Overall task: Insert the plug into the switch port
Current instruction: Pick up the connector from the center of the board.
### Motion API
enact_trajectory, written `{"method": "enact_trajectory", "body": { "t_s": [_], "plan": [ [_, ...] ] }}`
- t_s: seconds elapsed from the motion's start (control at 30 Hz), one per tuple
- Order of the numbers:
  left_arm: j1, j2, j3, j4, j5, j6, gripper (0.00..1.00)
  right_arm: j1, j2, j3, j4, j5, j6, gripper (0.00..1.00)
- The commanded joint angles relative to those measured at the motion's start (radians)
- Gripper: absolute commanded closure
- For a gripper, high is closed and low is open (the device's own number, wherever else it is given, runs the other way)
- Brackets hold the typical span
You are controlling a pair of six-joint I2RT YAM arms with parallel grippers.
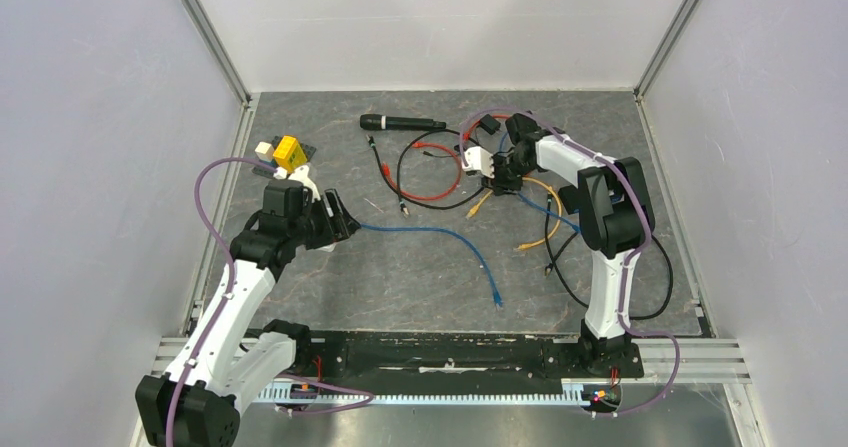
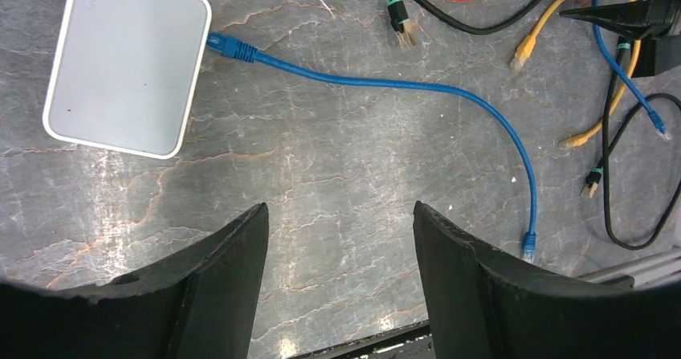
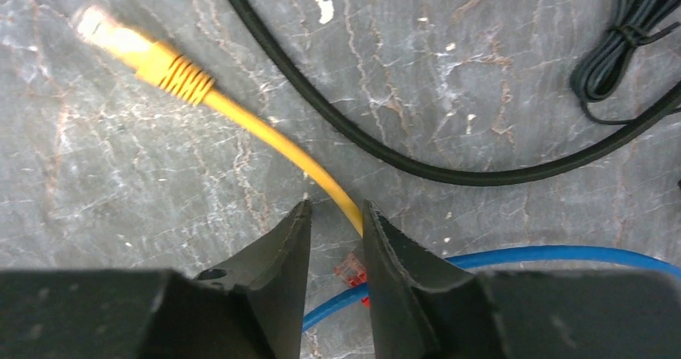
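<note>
Left gripper (image 2: 339,214) wide, right gripper (image 3: 335,210) ajar

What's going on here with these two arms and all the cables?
Two robot arms are plugging cables into a small white switch box. A blue plug sits at its edge, seemingly inserted, and the left gripper hovers open nearby. The right gripper has its jaws narrow on either side of a yellow cable, some way behind the yellow plug; whether it grips yet is unclear.
</note>
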Motion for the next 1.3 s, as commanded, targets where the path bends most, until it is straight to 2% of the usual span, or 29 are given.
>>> {"method": "enact_trajectory", "body": {
  "t_s": [0.0, 0.33, 0.5, 0.63, 0.7, 0.87, 1.03, 1.27],
  "plan": [
    [-0.002, -0.01, 0.009, 0.029, 0.046, -0.003, 0.28, -0.004, -0.001, -0.08, -0.141, -0.005, -0.056, 0.72],
    [-0.002, -0.054, -0.033, 0.049, 0.082, -0.058, 0.28, 0.073, 0.0, -0.076, -0.21, -0.033, -0.033, 0.87],
    [-0.002, -0.045, -0.048, 0.077, 0.113, -0.108, 0.29, 0.156, 0.026, -0.066, -0.146, -0.007, 0.116, 0.95],
    [-0.002, -0.012, -0.067, 0.113, 0.157, -0.153, 0.3, 0.204, 0.02, -0.091, -0.088, -0.006, 0.161, 0.78],
    [-0.002, -0.007, -0.073, 0.117, 0.159, -0.16, 0.3, 0.217, -0.012, -0.135, -0.052, -0.02, 0.138, 0.75],
    [-0.002, -0.011, -0.085, 0.117, 0.138, -0.164, 0.3, 0.229, -0.095, -0.238, 0.017, -0.099, 0.043, 0.71],
    [-0.001, 0.012, -0.083, 0.123, 0.137, -0.169, 0.3, 0.252, -0.1, -0.253, 0.007, -0.136, -0.018, 0.67],
    [-0.001, 0.023, -0.074, 0.113, 0.129, -0.165, 0.3, 0.298, -0.094, -0.277, 0.007, -0.107, -0.056, 0.65]
  ]
}}
